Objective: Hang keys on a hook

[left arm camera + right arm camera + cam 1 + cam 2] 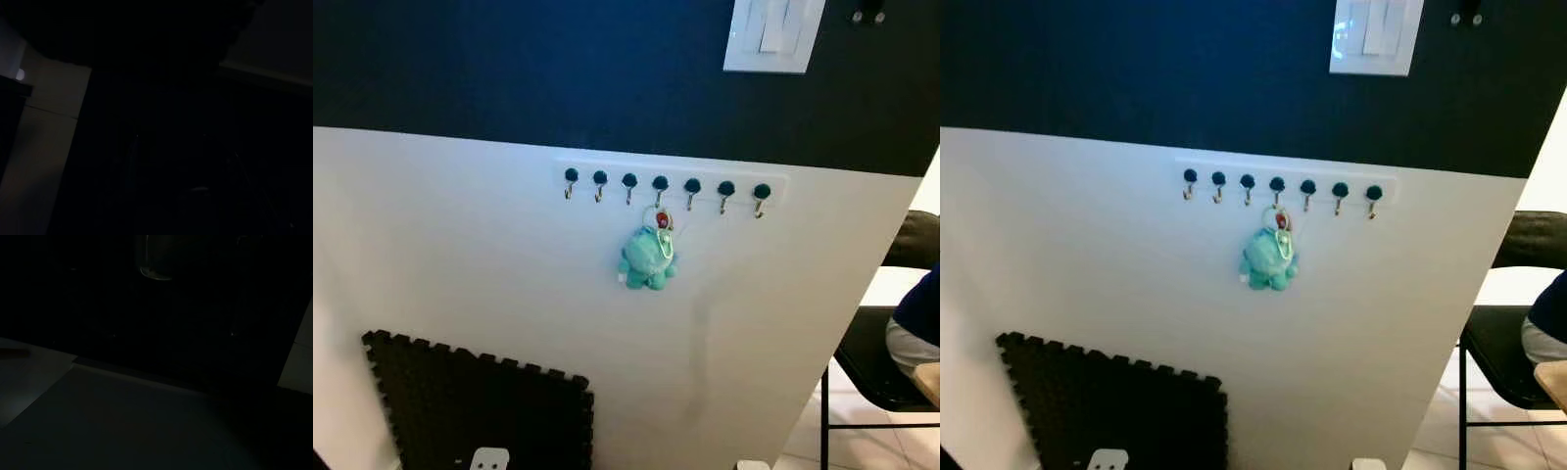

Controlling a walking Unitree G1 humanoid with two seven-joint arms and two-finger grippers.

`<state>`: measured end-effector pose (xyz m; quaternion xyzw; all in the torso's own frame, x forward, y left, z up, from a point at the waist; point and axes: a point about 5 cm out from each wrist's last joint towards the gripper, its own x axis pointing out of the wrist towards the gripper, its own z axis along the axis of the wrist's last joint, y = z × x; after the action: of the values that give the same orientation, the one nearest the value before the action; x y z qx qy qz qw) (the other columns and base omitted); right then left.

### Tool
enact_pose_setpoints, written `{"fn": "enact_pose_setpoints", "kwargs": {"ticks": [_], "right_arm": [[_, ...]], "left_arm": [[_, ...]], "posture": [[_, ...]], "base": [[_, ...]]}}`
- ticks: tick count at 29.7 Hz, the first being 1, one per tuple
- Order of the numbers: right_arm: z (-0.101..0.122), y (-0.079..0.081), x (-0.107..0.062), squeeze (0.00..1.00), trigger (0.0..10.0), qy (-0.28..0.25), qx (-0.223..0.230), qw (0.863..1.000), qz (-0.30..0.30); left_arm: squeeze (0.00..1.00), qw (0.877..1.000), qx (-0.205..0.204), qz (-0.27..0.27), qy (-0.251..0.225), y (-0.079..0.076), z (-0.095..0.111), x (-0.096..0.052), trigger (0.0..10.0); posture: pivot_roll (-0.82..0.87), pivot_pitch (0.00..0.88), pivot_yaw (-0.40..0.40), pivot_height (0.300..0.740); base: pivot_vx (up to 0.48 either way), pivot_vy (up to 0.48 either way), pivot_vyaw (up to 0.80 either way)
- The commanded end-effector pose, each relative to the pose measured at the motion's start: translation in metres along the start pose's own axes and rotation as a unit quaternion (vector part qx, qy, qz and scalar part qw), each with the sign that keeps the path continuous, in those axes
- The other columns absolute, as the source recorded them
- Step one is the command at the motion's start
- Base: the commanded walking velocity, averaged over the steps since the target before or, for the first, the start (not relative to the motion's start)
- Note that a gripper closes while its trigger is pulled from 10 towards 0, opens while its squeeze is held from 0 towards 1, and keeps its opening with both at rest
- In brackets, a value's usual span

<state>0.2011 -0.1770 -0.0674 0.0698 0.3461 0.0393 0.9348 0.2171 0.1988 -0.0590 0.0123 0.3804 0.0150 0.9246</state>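
Note:
A white rail with several dark-knobbed hooks (666,186) is fixed to the white lower part of the wall. From one of the middle hooks (660,186) hangs a key ring with a teal plush toy (648,258) and a small red piece above it. The toy rests flat against the wall. Both wrist views are very dark; faint pale surfaces show in them and no fingers can be made out.
A white light switch (773,34) sits on the dark blue upper wall. A black foam puzzle mat (480,406) leans low on the left. At the right stands a black chair (876,367) with part of a seated person (915,328).

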Motion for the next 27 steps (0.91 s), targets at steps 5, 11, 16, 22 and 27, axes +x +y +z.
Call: {"fn": "enact_pose_setpoints", "kwargs": {"ticks": [5,11,16,22,27], "right_arm": [[-0.009,-0.001,-0.004,0.00,10.0,0.015,-0.030,0.999,0.005],[-0.014,0.004,-0.004,0.00,10.0,0.017,-0.012,1.000,0.011],[-0.019,0.008,-0.006,0.00,10.0,0.025,-0.022,0.999,0.027],[-0.021,0.011,-0.006,0.00,10.0,0.042,-0.055,0.996,0.052],[-0.019,0.009,-0.005,0.00,10.0,0.040,-0.051,0.997,0.036]], "left_arm": [[0.00,1.000,-0.007,0.027,0.007,0.014,-0.008,-0.004,10.0],[0.00,0.998,-0.056,0.031,-0.023,0.022,-0.007,-0.007,10.0],[0.00,0.997,-0.064,0.040,-0.007,0.027,-0.017,-0.010,10.0],[0.00,0.997,-0.053,0.054,-0.011,0.026,-0.022,-0.012,10.0],[0.00,0.998,-0.031,0.046,-0.014,0.022,-0.021,-0.012,10.0]], "posture": [[0.08,0.045,0.007,0.740],[0.08,0.039,0.018,0.740],[0.09,0.023,0.008,0.740],[0.11,0.036,-0.036,0.740],[0.09,0.026,-0.009,0.740]], "base": [[0.000,0.000,0.00],[0.000,0.000,0.00],[0.000,0.000,0.00],[0.000,0.000,0.00],[0.000,0.000,0.00]]}}
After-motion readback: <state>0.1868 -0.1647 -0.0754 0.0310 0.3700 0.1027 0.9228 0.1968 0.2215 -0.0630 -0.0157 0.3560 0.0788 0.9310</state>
